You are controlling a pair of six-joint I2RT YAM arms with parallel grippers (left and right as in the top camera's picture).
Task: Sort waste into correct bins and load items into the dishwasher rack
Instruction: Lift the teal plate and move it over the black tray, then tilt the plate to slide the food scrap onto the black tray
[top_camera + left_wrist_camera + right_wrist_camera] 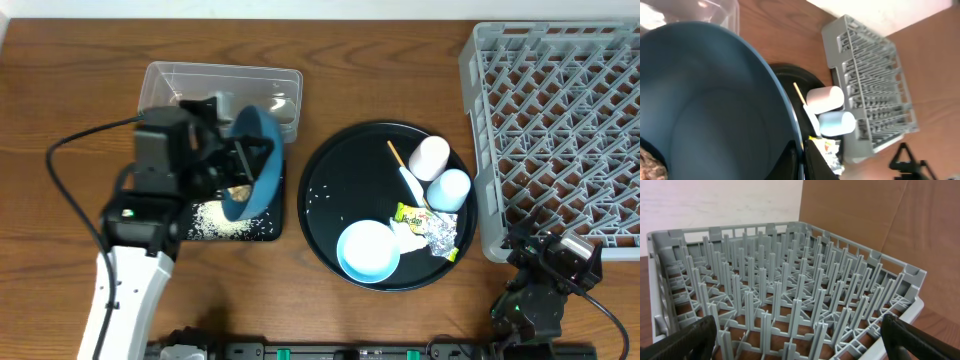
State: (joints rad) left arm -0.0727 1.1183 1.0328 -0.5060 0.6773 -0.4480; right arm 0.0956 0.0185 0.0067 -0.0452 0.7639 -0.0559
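Left hand point(232, 160): pressed together on the rim of the dark-blue plate point(715, 100), holding it steeply tilted over the black tray point(272, 232).
Black tray: loose white rice point(222, 222) on its floor.
Dark-blue plate: glossy, with a brown lump point(650, 167) at its low edge.
Clear tub point(285, 82): just behind the black tray.
Round tray point(325, 190): pale-blue bowl point(368, 251), white cup point(430, 156), light-blue cup point(450, 189), wooden stick point(396, 155), white spoon point(410, 185), wrapper point(410, 213), foil point(441, 236), tissue point(407, 236).
Rack point(555, 130): grey lattice at the worktop's point(60, 80) right side.
Right hand point(804, 339): spread wide at the rack's near edge.
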